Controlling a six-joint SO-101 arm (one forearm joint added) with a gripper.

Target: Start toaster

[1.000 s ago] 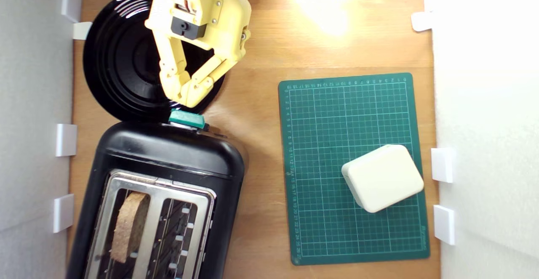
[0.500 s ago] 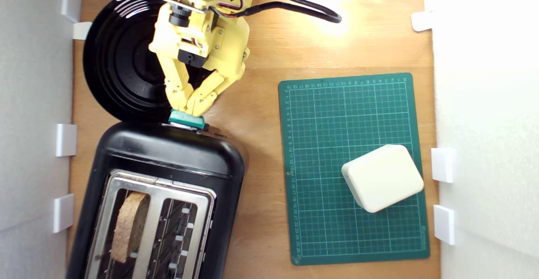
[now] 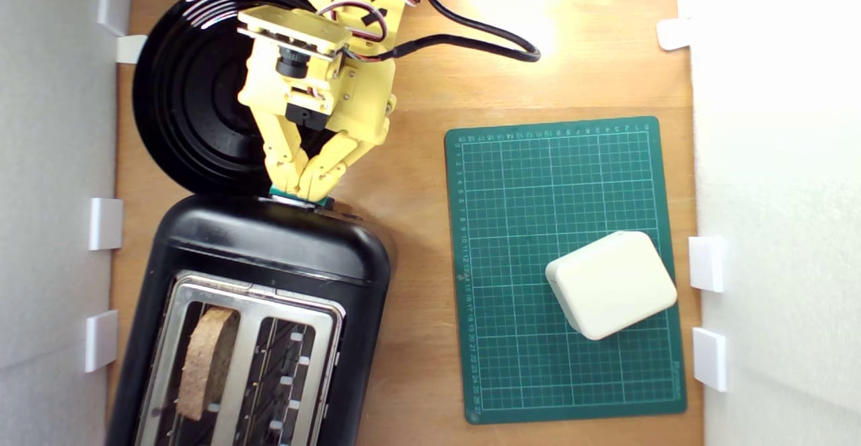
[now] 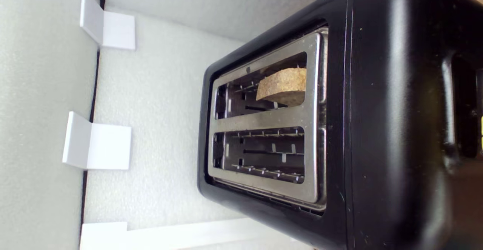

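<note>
Inside toaster [image 3: 269,257] | one slot: bread slice [image 3: 207,358] | other bare | jaws pressed together on lever [image 3: 301,198]

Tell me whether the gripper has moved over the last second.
Yes. In the exterior view the gripper has moved toward the toaster and now covers most of the teal lever.

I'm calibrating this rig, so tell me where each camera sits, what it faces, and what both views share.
Exterior view: overhead, looking straight down on the wooden table; it shows the yellow arm, with the end effector at the teal lever tab of the toaster.
Wrist view: on the arm, looking along the toaster's top; nothing of the robot's body is clearly visible.
Shared: the toaster, the bread slice in one slot, the other slot empty.
</note>
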